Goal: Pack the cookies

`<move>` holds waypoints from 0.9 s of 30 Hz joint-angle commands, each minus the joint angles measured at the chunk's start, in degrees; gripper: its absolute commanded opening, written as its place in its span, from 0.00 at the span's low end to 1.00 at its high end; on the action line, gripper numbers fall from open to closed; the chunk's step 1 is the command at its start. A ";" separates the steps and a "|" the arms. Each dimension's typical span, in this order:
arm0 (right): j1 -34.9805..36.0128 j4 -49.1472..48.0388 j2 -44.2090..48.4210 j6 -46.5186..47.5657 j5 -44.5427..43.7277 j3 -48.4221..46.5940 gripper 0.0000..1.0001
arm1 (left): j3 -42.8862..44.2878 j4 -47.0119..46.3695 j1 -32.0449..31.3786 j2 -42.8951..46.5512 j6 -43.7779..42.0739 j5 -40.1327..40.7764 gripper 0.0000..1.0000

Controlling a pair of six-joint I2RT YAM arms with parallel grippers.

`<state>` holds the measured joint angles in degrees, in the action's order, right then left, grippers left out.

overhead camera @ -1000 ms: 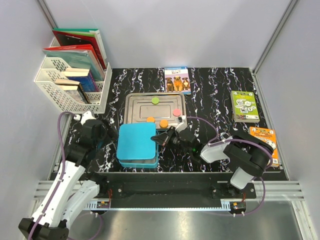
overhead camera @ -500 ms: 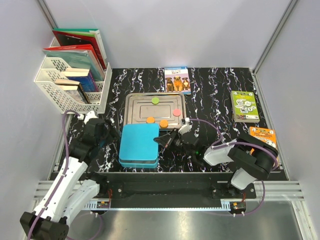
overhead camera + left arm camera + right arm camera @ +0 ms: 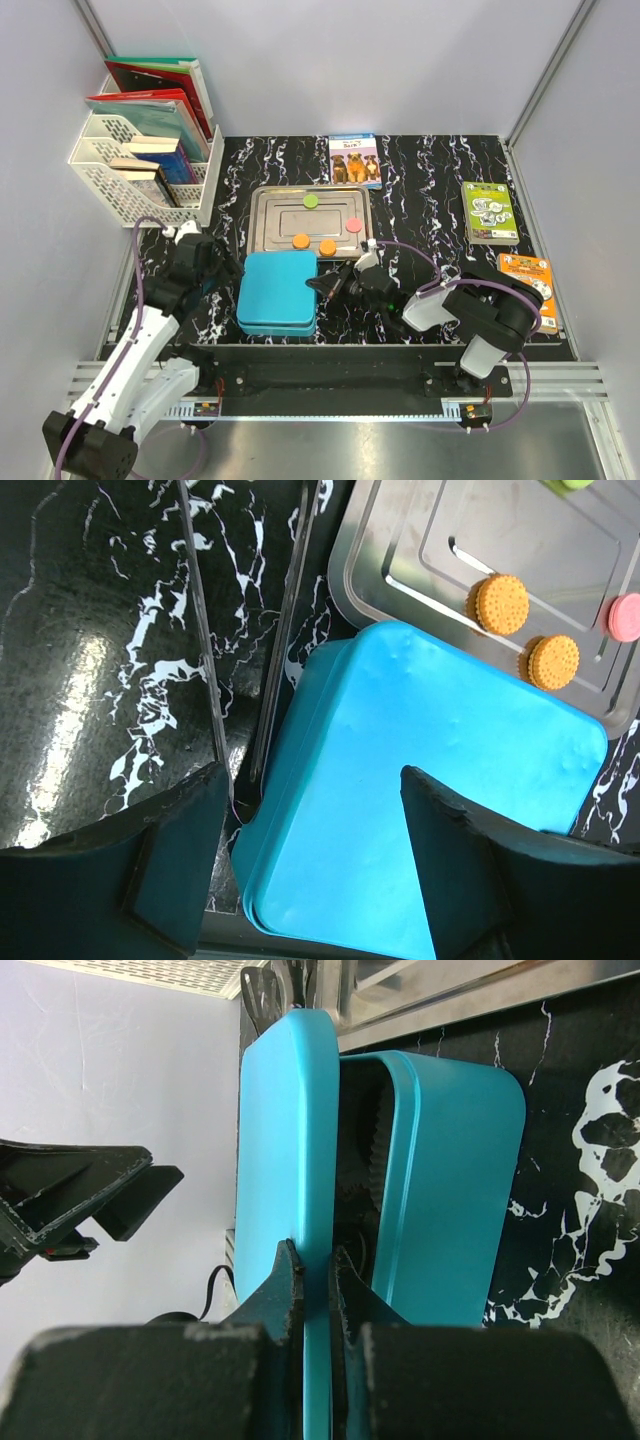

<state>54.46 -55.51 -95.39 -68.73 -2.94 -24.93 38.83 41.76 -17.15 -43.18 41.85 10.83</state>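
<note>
your cookies (image 3: 327, 246) are flat discs: two orange, one green, one pink. right tool (image 3: 312, 1260) pinches the lid (image 3: 280, 285); left tool (image 3: 312, 785) spread wide.

the cookies (image 3: 327, 246) lie on the tray (image 3: 268, 212), just behind the box (image 3: 450, 1190), the lid (image 3: 278, 285) atop it.

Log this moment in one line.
right tool: shut on lid | left tool: open, by lid | lid: tilted off box | cookies: four on tray

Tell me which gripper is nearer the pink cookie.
Right. The right gripper pinches the blue lid near the pink cookie; the left gripper is across the lid.
</note>
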 commanded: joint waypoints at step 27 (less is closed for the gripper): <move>2.23 -0.57 1.35 -0.62 -2.16 2.25 0.00 | -2.70 -13.01 -0.25 -4.19 -4.40 -20.58 0.52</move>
<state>55.94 -54.59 -93.51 -69.52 -3.53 -22.76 37.54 34.11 -17.15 -46.28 38.81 -3.07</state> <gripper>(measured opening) 0.059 0.559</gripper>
